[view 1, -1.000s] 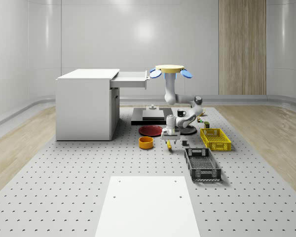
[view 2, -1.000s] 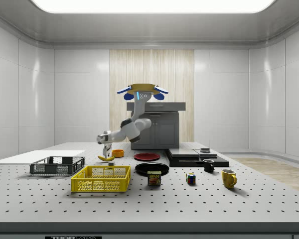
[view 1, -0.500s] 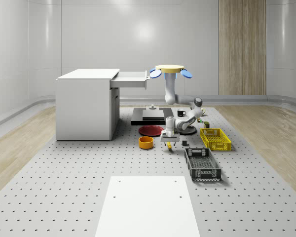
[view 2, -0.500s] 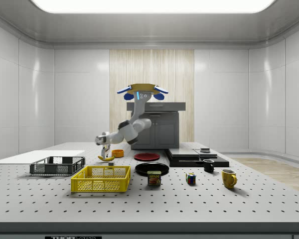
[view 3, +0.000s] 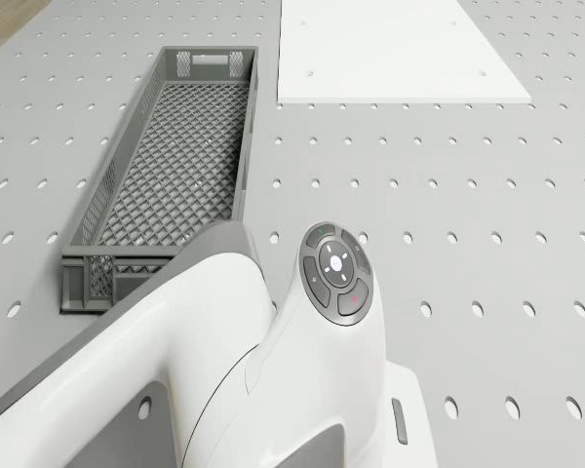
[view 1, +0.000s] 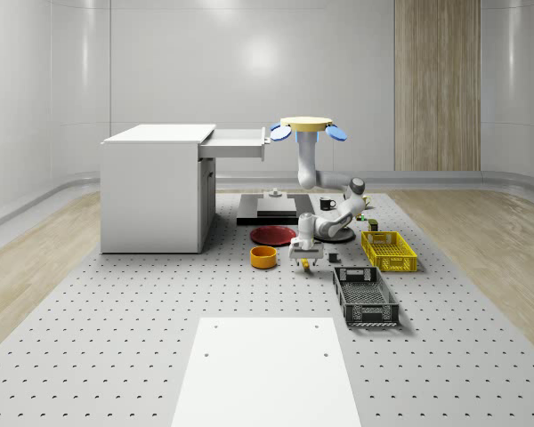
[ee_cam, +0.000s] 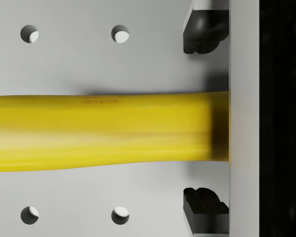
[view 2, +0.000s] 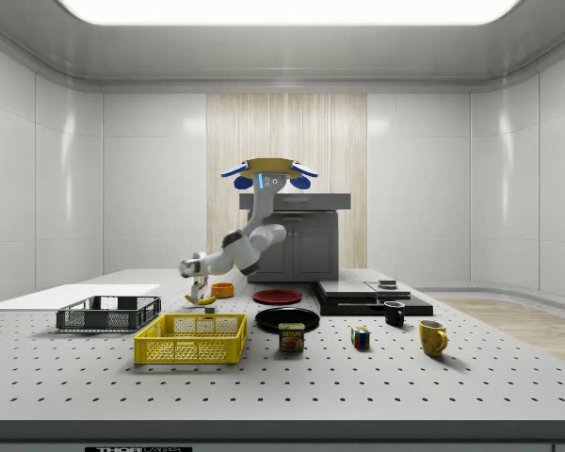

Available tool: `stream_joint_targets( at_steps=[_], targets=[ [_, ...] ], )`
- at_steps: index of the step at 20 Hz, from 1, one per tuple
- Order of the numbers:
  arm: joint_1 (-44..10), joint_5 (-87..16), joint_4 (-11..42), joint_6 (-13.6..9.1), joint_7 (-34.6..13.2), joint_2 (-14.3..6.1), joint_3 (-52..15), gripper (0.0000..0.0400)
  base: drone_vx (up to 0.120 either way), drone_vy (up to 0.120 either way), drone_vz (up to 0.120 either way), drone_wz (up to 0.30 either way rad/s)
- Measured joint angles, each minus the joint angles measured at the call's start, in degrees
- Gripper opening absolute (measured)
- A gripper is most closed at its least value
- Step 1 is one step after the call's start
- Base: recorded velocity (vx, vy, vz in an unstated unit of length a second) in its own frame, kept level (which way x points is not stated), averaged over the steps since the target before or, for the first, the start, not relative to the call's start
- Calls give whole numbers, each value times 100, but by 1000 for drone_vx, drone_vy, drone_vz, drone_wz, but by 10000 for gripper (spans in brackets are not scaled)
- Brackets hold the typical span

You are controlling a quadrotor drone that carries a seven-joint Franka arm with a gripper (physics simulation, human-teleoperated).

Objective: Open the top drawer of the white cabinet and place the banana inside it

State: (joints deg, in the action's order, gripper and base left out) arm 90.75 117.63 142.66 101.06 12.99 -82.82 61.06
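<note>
White cabinet (view 1: 151, 191): stands on the counter (view 1: 116, 338) at the whole-scene view's left. Its top drawer (view 1: 236, 142) is pulled out toward the drone.

Orange bowl (view 1: 263, 257): on the counter in front of the cabinet, just beside the hand on its left in the whole-scene view.

Red plate (view 1: 273, 235): flat on the counter behind the bowl.

Drone (view 1: 307, 128): hovers level with the cabinet top, just to the right of the open drawer in the whole-scene view, above the counter. The arm (view 1: 325, 191) hangs from it, bends at the elbow and reaches down toward the counter.

Hand (view 1: 306, 260): low over the counter, pointing down, between the orange bowl and the grey crate. In the wrist view its 2 fingers (ee_cam: 202, 32) stand apart, 1 on either side of the banana, neither touching it; the hand is open and holds nothing.

Banana (ee_cam: 103, 132): lies flat on the counter directly under the hand, crossing the gap between the fingers. In the side view it shows as a yellow curve (view 2: 201, 299) just below the hand.

Grey crate (view 1: 365, 295): long mesh basket on the counter, near the hand.

Yellow crate (view 1: 388, 250): on the counter behind the grey crate.
</note>
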Motion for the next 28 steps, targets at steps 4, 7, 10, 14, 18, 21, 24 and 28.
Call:
stream_joint_targets(
  at_steps=[4,7,10,14,18,21,24,28],
  targets=[
    [-4,28,-14,-13,-10,32,-15,242,0,0,0,0],
    [-11,42,-18,-26,-17,53,-19,194,0,0,0,0],
    [-23,43,-20,-35,-89,75,-21,190,0,0,0,0],
    [-53,2,17,-79,-109,85,27,190,0,0,0,0],
    [-115,-149,142,-196,-112,52,200,190,0,0,30,0],
    [-160,-285,241,-290,-88,20,353,190,0,0,120,0],
    [-185,-378,301,-346,-67,-5,455,190,0,0,120,0],
    [-199,-447,340,-378,-51,-28,527,190,0,0,120,0]
  ],
)
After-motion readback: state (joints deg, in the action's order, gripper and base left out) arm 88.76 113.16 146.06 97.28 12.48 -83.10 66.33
